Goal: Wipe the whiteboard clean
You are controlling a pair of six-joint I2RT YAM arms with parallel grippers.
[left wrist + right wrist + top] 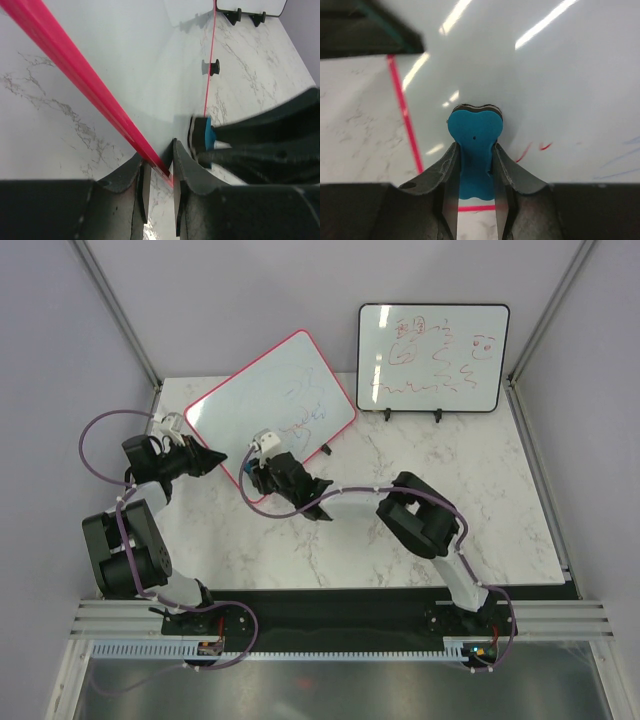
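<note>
The whiteboard (262,410), pink-red framed, lies slantwise at the table's back left. Blue scribbles (305,405) cover its middle and right part. My left gripper (222,462) is shut on the board's near-left frame edge; in the left wrist view the red frame (75,75) runs down between my jaws at the left gripper (160,169). My right gripper (252,468) is shut on a blue eraser (474,131), which presses on the white surface near the board's lower corner. Small red marks (535,148) and faint blue lines (620,160) lie just right of the eraser (207,135).
A black-framed whiteboard (433,358) with red writing stands upright at the table's back right, its feet (250,16) on the marble. Grey walls and metal posts (120,310) enclose the table on three sides. The right arm's elbow (420,515) hangs over the table's middle.
</note>
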